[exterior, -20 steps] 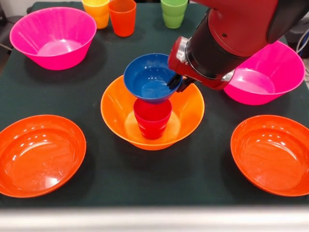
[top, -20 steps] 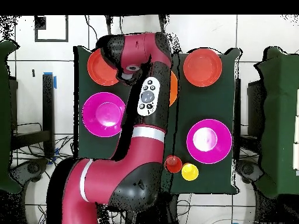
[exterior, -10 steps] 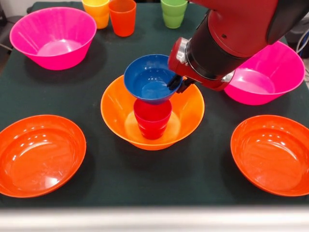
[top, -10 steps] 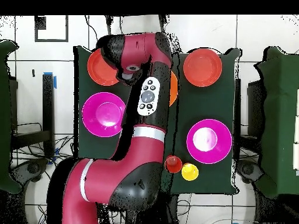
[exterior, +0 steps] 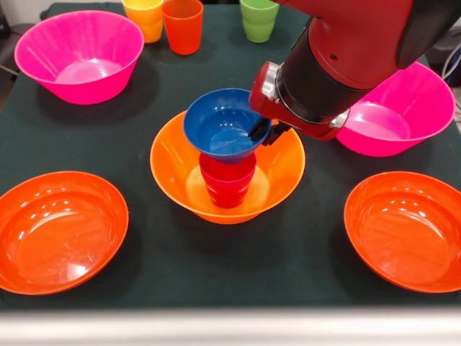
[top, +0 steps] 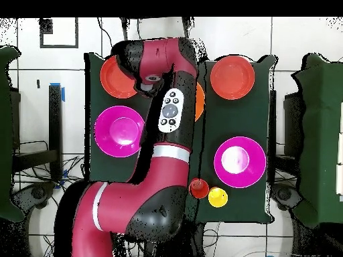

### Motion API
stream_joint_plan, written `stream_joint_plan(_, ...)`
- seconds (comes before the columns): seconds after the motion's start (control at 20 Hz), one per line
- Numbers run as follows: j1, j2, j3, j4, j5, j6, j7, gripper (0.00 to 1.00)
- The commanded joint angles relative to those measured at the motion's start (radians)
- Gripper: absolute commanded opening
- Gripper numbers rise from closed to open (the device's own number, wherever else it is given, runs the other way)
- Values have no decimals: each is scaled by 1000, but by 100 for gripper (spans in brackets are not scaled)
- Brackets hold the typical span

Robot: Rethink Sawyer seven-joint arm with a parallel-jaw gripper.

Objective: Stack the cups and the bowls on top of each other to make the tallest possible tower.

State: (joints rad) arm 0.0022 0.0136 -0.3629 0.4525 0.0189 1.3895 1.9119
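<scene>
Blue bowl [exterior: 222, 127] had dropped lower over the last second, nearing the red cup [exterior: 227, 182] inside the big orange bowl [exterior: 227, 167]; gripper [exterior: 258, 130] pinched its rim, so release looked due next.

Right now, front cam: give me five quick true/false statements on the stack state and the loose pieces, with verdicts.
1. The small blue plastic bowl is still held just above the red plastic cup. True.
2. The red cup stands inside the large orange plastic bowl. True.
3. The gripper is well clear of the blue bowl. False: its dark fingertips are at the bowl's rim.
4. The green plastic cup is already on the stack. False: it stands apart at the far edge of the table, near the yellow cup and orange cup.
5. Both shallow red-orange bowls hold a cup. False: both are empty.
</scene>
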Motion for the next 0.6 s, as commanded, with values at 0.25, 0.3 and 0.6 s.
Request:
stream_joint_plan(0.25, -22, 57, 111, 11, -13, -60, -100, 0)
stream_joint_plan(0.3, -21, 52, 111, 20, -13, -63, -101, 0)
stream_joint_plan(0.6, -22, 64, 111, 3, -11, -66, -96, 0)
